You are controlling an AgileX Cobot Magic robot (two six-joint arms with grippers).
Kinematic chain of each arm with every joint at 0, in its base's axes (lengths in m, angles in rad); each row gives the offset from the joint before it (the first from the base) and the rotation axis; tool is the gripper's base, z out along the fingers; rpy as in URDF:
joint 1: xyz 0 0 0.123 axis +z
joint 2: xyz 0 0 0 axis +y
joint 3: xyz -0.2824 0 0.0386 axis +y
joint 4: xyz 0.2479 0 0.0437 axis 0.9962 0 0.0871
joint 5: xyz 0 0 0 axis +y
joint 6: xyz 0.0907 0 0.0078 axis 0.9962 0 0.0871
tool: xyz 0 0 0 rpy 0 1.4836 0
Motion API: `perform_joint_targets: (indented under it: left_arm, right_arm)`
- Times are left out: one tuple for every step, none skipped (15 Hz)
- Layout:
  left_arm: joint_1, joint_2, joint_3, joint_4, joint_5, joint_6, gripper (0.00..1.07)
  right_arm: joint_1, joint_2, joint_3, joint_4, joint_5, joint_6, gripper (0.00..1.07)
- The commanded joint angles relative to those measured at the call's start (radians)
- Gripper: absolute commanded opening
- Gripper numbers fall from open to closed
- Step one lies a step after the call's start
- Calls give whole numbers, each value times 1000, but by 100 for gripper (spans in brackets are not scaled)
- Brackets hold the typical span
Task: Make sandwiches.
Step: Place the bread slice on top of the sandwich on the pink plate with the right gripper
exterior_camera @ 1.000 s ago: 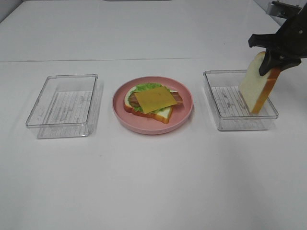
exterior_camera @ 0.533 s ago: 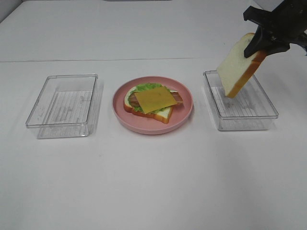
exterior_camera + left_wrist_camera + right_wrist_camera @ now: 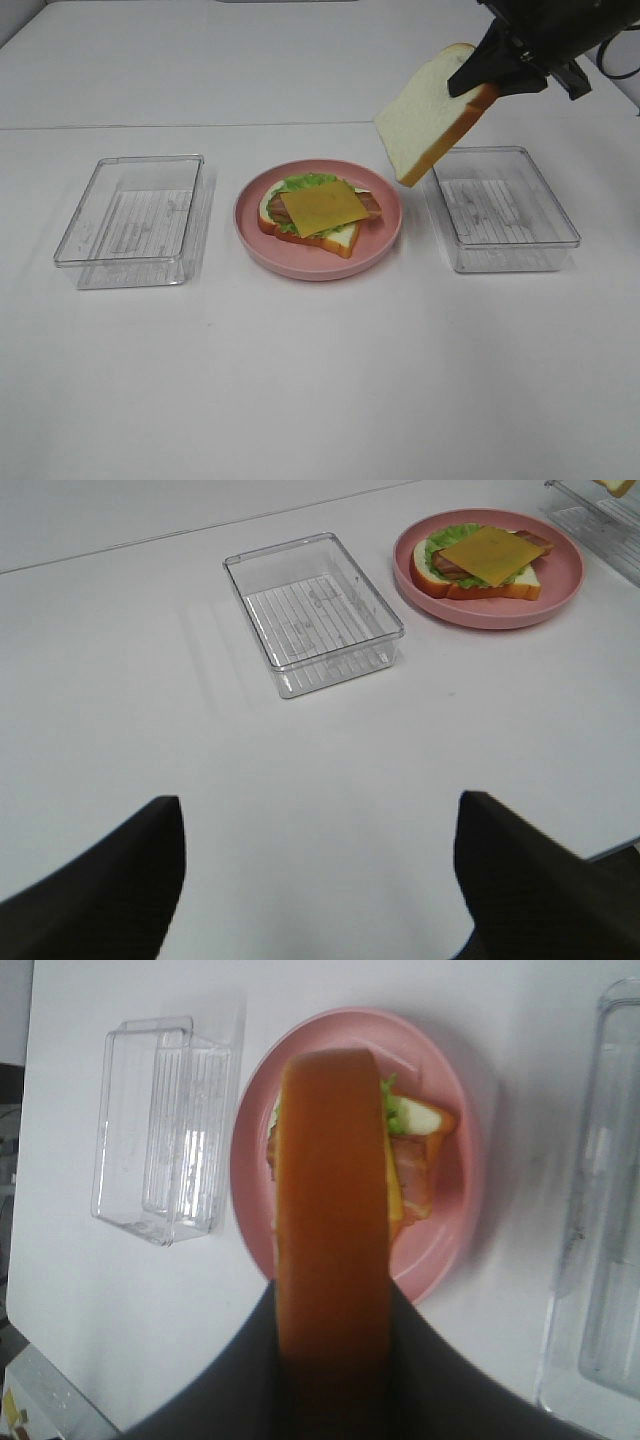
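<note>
An open sandwich point(image 3: 318, 213) lies on the round pink plate point(image 3: 390, 235): a bread slice with lettuce, bacon and a yellow cheese square on top. It also shows in the left wrist view point(image 3: 482, 560) and the right wrist view point(image 3: 420, 1165). My right gripper point(image 3: 492, 80) is shut on a loose bread slice point(image 3: 428, 115) and holds it tilted in the air, above the gap between the plate and the right tray. In the right wrist view the slice's crust point(image 3: 330, 1240) hides much of the sandwich. My left gripper point(image 3: 320, 880) is open over bare table, far from the plate.
An empty clear tray point(image 3: 135, 218) stands left of the plate; it also shows in the left wrist view point(image 3: 312, 610). Another empty clear tray point(image 3: 500, 205) stands right of the plate.
My right gripper has lifted the bread slice out of the right tray and carried it up and left toward the plate. The slice has tilted flatter. Nothing else moved.
</note>
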Motion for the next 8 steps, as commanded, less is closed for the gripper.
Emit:
perform_joint_targets:
  left_arm:
    - [-3,-20,2,5,-10,2,72]
    - [-3,-20,2,5,-10,2,72]
    - [-3,-20,2,5,-10,2,72]
    - [-3,-20,2,5,-10,2,72]
    - [-3,-20,2,5,-10,2,72]
    - [-3,-20,2,5,-10,2,72]
    - [-3,-20,2,5,-10,2,72]
    - [-3,-20,2,5,-10,2,72]
  right_arm:
    - [82,-5,-2,19,-27,-22,0]
    - [122,-5,-2,20,-59,-22,0]
    - [157,-2,-2,23,-96,-21,0]
    - [191,5,-2,35,-129,-21,0]
    - [212,18,-2,59,-149,-21,0]
    - [232,62,-2,136,-166,-21,0]
    - [232,76,-2,166,-166,-21,0]
    - [232,110,-2,223,-167,-24,0]
